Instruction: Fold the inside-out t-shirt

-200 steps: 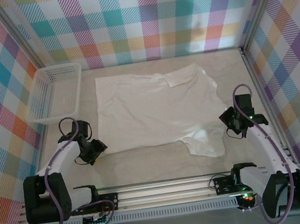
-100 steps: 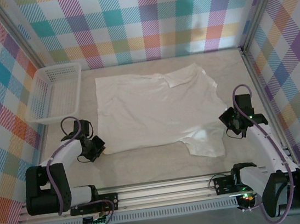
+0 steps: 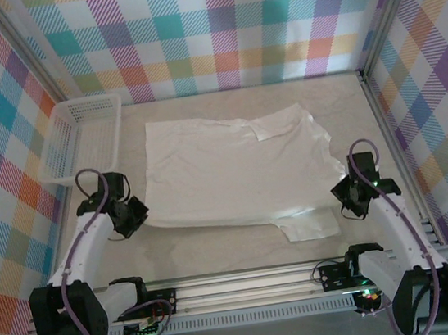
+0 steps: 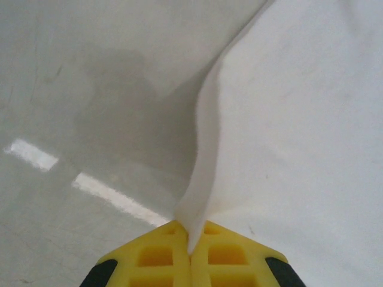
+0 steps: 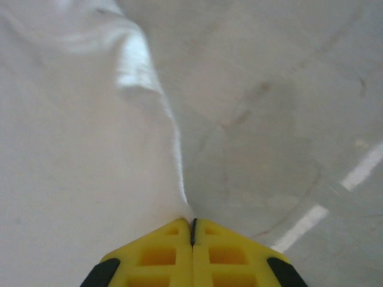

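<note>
A pale grey worktop (image 3: 218, 247) sits inside bright checked walls (image 3: 214, 28). The white t-shirt (image 3: 224, 171) lies in the middle, its long way running left to right, sleeves on the right. The left gripper (image 3: 135, 215) is pressed shut, pinching the shirt's near left corner, and the right gripper (image 3: 345, 198) pinches its right edge the same way

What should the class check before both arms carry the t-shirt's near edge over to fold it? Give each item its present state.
1. Left claw shut on the t-shirt edge: ok.
2. Right claw shut on the t-shirt edge: ok.
3. T-shirt lying smooth: not ok, a flap is folded over near its far right corner.
4. Basket apart from the t-shirt: ok.
5. Which face of the t-shirt is up: cannot tell.
</note>
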